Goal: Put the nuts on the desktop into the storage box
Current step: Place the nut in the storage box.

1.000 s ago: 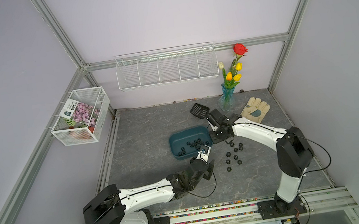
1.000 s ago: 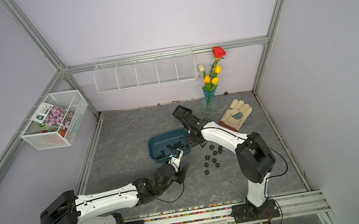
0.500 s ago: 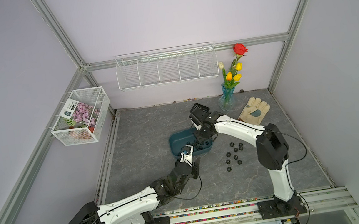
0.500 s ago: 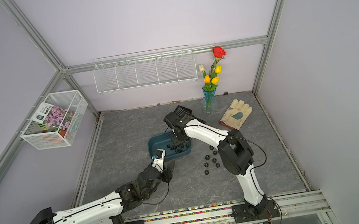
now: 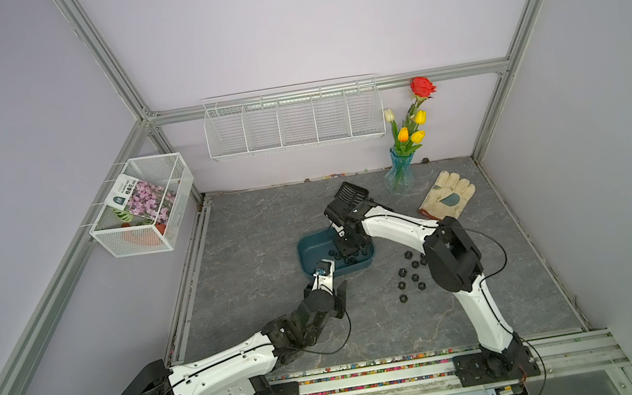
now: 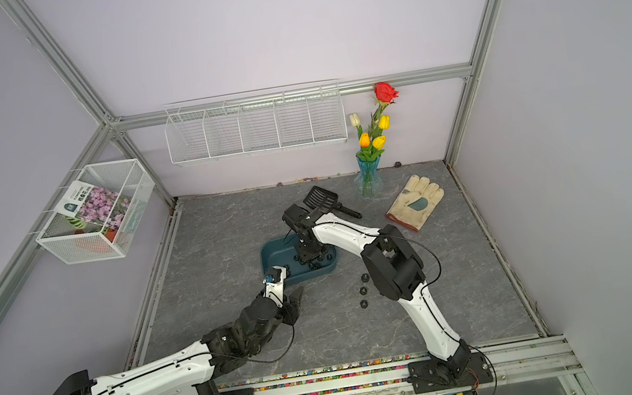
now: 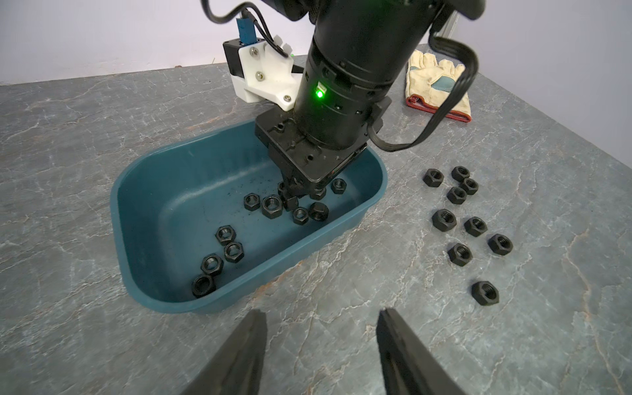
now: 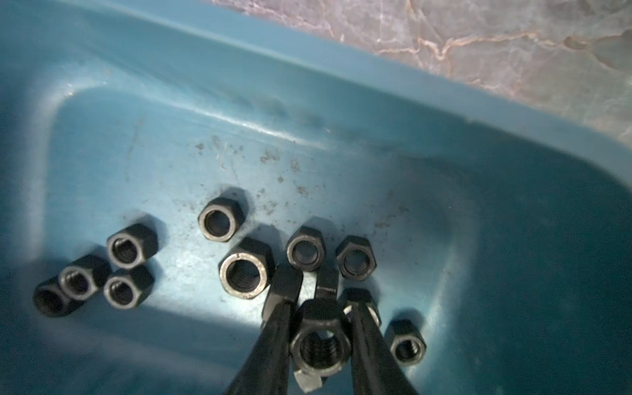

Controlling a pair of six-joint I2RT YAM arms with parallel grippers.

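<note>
**Spotter:** Where are the nuts?

**Me:** Split. About a dozen nuts lie on the floor of the box. Nine loose nuts sit on the desktop, near one short end of the box.

**Spotter:** And the one in play?

**Me:** One nut is pinched in my right gripper, low inside the box, just above the others. I'm clamped on it and haven't let go yet.

**Spotter:** Is that new?

**Me:** Yes. A second ago that gripper was outside the box, on the side where the loose nuts are. Now it has crossed the wall and dipped in. So I judge the carry is done and only the drop is left.

**Spotter:** And your left?

**Me:** My left gripper hangs spread and empty over the desktop, just outside the box's long wall, the one facing my bases. It slid along that wall in the same second.

**Spotter:** Outlook?

**Me:** Close to half the job remains, I'd say. If I open here, the nut should land among the others. It may roll, but the wall ought to keep it in. A glove lies well beyond the loose nuts, and a scoop lies behind the box. Neither crowds me.
</note>
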